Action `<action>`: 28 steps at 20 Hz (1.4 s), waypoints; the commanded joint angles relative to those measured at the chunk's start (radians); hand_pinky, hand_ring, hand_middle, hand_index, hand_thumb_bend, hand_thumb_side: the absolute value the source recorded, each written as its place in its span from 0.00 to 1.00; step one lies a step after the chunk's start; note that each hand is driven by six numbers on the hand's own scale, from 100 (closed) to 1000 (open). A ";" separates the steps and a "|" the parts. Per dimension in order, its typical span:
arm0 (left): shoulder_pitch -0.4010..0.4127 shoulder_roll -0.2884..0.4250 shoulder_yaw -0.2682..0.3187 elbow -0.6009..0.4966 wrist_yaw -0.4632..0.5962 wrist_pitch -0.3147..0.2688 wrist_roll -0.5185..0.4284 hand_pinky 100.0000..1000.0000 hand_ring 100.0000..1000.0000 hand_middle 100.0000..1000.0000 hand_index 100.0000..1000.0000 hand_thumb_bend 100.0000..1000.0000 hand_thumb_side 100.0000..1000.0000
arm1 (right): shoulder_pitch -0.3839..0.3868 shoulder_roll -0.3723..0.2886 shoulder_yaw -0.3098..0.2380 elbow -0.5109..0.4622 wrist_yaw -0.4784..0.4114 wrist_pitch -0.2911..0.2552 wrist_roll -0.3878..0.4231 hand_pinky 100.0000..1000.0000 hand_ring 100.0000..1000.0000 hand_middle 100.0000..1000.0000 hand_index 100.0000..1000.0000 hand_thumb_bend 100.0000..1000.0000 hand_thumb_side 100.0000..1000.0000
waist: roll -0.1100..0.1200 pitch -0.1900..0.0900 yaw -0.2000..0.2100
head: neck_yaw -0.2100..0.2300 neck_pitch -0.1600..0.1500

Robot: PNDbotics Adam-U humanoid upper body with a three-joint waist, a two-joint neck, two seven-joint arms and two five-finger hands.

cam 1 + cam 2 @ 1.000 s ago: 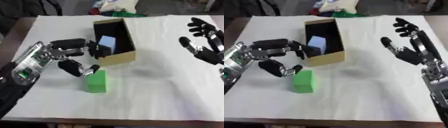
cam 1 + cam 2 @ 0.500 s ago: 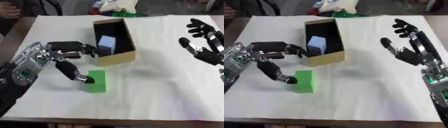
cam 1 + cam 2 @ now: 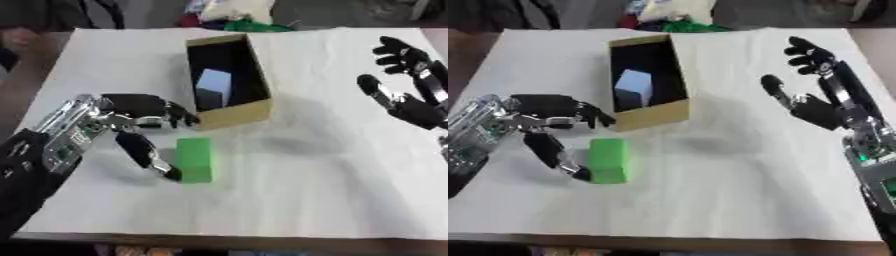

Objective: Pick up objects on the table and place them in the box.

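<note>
We find the green block (image 3: pixel 194 159) lying on the white cloth (image 3: pixel 306 180), just in front of the box (image 3: pixel 229 80). The left hand (image 3: pixel 140 120) is spread beside it, thumb tip touching the block's left side, fingers reaching toward the box. A pale block (image 3: pixel 213 86) sits inside. The right hand (image 3: pixel 820 92) hovers open, well apart.

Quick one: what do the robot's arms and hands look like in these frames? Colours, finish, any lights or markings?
Both are mostly black. The left robot hand has black fingers with silver metal at the knuckles and wrist; its forearm is a silvery casing showing green inside, then black toward the elbow. The right robot hand is black with glossy finger segments; its forearm is grey and silver with a small green light. No legible markings or loose cables show.
</note>
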State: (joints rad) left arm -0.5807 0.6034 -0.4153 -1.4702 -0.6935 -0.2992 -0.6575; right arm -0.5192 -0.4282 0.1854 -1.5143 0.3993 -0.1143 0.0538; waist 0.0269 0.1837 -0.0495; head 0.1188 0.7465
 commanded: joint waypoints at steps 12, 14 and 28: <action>-0.014 -0.041 -0.007 0.070 -0.061 0.006 0.065 0.67 0.57 0.66 0.93 0.57 0.80 | -0.011 -0.022 -0.007 -0.010 0.001 -0.003 0.006 0.77 0.81 0.82 0.99 0.44 0.82 | -0.002 -0.010 -0.002 | -0.004 -0.002; -0.011 -0.053 -0.008 0.069 -0.077 0.011 0.087 0.65 0.54 0.62 0.91 0.52 0.79 | -0.008 -0.021 -0.008 -0.010 0.001 -0.003 0.005 0.77 0.81 0.82 0.99 0.44 0.82 | -0.002 -0.009 -0.003 | -0.002 0.000; 0.013 -0.072 -0.014 0.037 -0.084 0.015 0.204 0.55 0.37 0.39 0.73 0.00 0.55 | 0.000 -0.022 -0.012 -0.009 0.007 -0.002 0.007 0.77 0.81 0.82 0.99 0.43 0.82 | 0.000 -0.009 -0.001 | -0.013 -0.003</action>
State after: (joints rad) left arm -0.5643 0.5161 -0.4217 -1.4237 -0.7806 -0.2885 -0.4672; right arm -0.5094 -0.4282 0.1846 -1.5135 0.4019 -0.1157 0.0589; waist 0.0288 0.1849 -0.0502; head 0.1098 0.7464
